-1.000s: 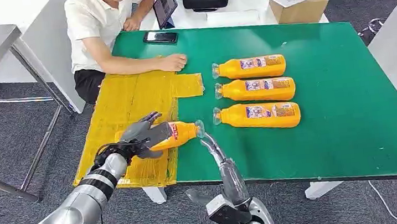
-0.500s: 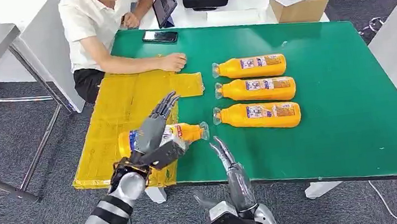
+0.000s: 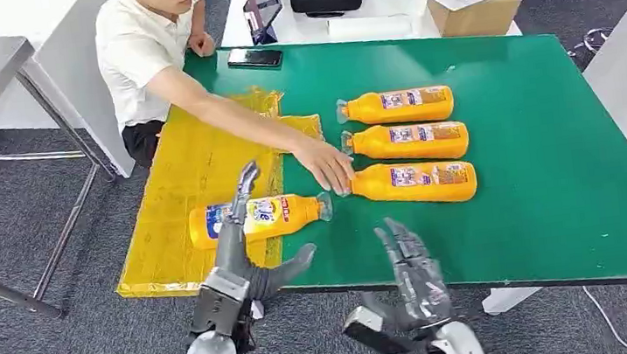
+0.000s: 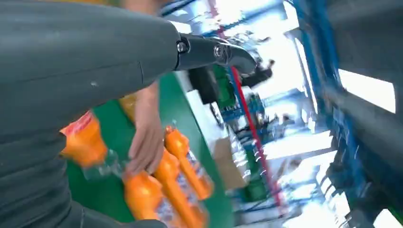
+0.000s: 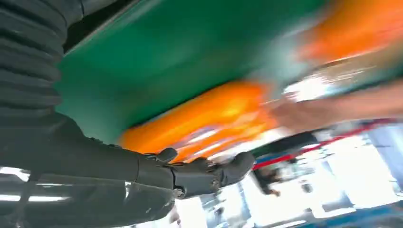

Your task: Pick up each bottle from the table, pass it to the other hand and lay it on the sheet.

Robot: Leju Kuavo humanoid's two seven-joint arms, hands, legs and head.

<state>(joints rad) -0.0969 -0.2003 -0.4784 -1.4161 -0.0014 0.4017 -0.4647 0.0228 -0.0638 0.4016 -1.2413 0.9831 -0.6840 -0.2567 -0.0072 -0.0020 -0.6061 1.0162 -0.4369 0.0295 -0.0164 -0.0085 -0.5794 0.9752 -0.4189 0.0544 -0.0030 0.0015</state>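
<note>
Left hand (image 3: pixel 245 268) now off sheet-laid bottle (image 3: pixel 257 219), cap toward the bottles.

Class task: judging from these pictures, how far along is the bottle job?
Done: one bottle lies on the yellow sheet. In hand: nothing; the left hand and right hand are open. Left: three bottles on the green table; a person's hand touches the nearest.

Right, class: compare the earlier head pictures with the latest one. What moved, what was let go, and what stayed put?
The left hand let go of the bottle, now lying on the yellow sheet, and drew back toward the table's near edge. The right hand rose and spread open. The person's hand reached across to the nearest of the three bottles. Those three bottles stayed in their row.
</note>
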